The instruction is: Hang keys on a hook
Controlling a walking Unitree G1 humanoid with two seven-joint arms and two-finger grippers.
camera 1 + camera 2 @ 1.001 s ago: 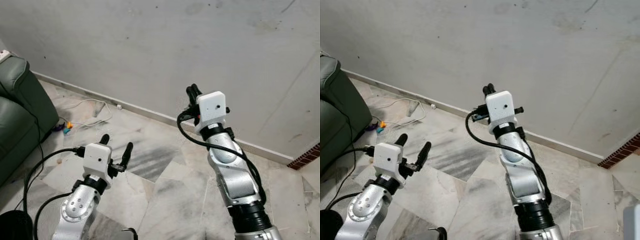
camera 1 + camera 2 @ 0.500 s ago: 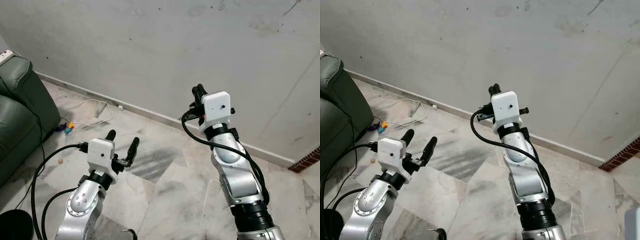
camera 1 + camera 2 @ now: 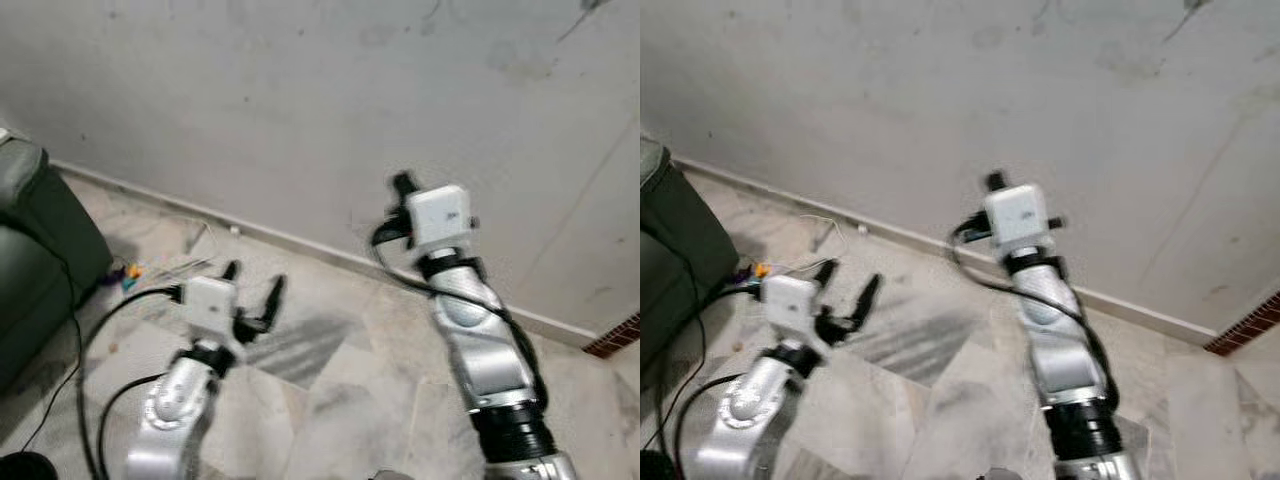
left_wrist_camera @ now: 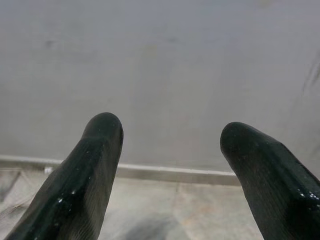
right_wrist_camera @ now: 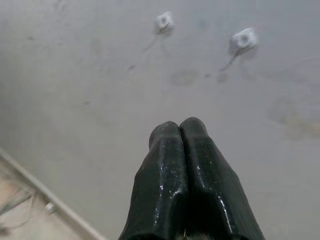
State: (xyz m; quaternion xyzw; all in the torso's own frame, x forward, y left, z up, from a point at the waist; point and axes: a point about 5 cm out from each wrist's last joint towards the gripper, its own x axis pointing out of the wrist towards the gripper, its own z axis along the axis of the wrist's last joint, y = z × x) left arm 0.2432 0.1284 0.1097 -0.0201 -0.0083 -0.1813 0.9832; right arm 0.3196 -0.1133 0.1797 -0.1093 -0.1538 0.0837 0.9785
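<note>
Keys cannot be made out between the pressed-together black fingers of the raised right gripper [image 5: 180, 131], which faces two small white wall hooks [image 5: 243, 38] ahead and above; the low left gripper [image 4: 170, 135] gapes empty; keys likely light, rigid, slippery.

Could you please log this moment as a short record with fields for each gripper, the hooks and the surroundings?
left gripper: held low, jaws open, nothing between them, facing the wall
right gripper: raised, jaws shut, pointed up the wall toward the hooks
hooks: two small white wall hooks, both bare
keys: cannot be made out in the shut jaws
surroundings: marble tile floor, green sofa, white cable by the skirting
image quality: head views blurred
</note>
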